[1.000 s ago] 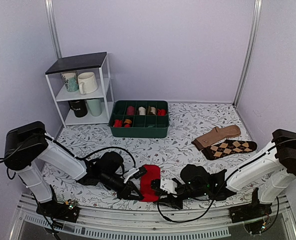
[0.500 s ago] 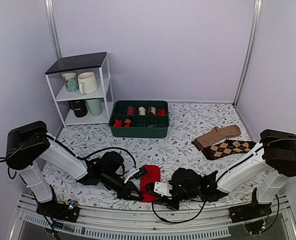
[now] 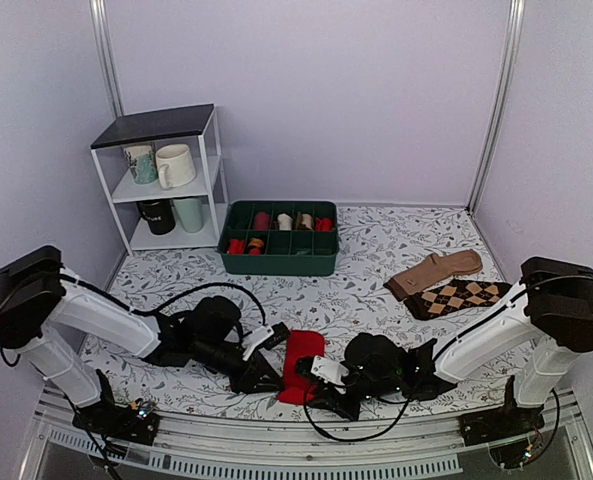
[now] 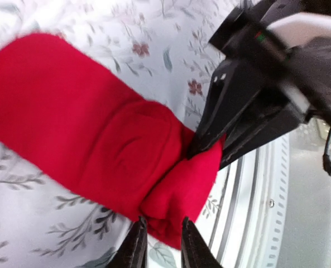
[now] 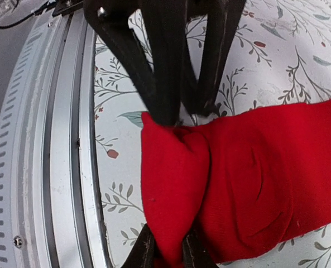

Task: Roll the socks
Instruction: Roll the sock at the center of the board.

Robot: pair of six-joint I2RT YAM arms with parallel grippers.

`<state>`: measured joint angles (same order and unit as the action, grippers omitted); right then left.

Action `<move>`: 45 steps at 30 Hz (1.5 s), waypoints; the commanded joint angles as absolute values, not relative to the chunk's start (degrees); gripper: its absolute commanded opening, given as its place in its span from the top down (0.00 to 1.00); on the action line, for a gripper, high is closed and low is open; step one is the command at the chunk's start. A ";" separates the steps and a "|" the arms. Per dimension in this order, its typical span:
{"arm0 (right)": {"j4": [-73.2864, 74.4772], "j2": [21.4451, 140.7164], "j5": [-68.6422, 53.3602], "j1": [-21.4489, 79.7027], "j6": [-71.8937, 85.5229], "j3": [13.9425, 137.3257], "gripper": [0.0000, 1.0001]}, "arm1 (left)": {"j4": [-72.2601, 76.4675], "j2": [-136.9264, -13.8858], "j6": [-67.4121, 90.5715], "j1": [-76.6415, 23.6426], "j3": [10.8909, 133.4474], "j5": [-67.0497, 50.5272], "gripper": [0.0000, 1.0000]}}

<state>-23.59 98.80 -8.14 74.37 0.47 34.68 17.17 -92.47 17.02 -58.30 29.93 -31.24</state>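
Since a second ago, the right arm (image 3: 486,335) has been lowered toward the bench, and the left arm (image 3: 106,325) has been raised slightly. The near end of the socks (image 3: 299,362) has been gathered up from a flat patch into a raised fold.

Rolling is judged to be barely begun. One thick turn has been formed at the end held by the right tool, while the rest of the red strip is laid flat on the bench beyond it. The remaining length is yet to be wound up, and no compact roll has been made.

Both arms are reached in low from opposite sides, forearms nearly level with the bench and wrists pointed at each other across the fold. The socks are thus held by the right tool only, close to the metal rail at the bench edge.

The left tool (image 4: 159,248) is opened part way, with the edge of the red fold let go from between its tips. The right tool (image 5: 166,251) is almost shut, with the edge of the same fold pinched.
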 commanded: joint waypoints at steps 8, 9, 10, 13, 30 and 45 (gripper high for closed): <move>-12.29 106.44 -32.47 63.45 13.20 36.00 0.88 | 25.88 -73.11 1.65 -68.65 20.17 -15.04 0.77; -10.63 107.59 -33.62 62.97 13.32 36.96 0.88 | 26.53 -73.45 1.05 -69.02 19.95 -14.60 0.76; -9.15 108.70 -34.79 62.44 13.47 38.02 0.88 | 26.84 -74.19 0.57 -69.17 19.97 -14.15 0.75; -5.76 111.27 -37.27 61.68 14.02 40.72 0.88 | 25.93 -77.79 -1.16 -69.79 21.28 -12.92 0.75; -1.15 113.86 -38.89 61.35 12.70 43.01 0.88 | 28.26 -89.36 -4.22 -72.16 24.34 -6.52 0.72; -1.23 114.42 -39.28 60.93 12.70 43.17 0.88 | 31.50 -83.51 -3.76 -73.34 19.83 -4.50 0.50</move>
<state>-13.17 109.49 -42.78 60.49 12.67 45.76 30.59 -80.99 -3.90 -72.75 19.90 -3.36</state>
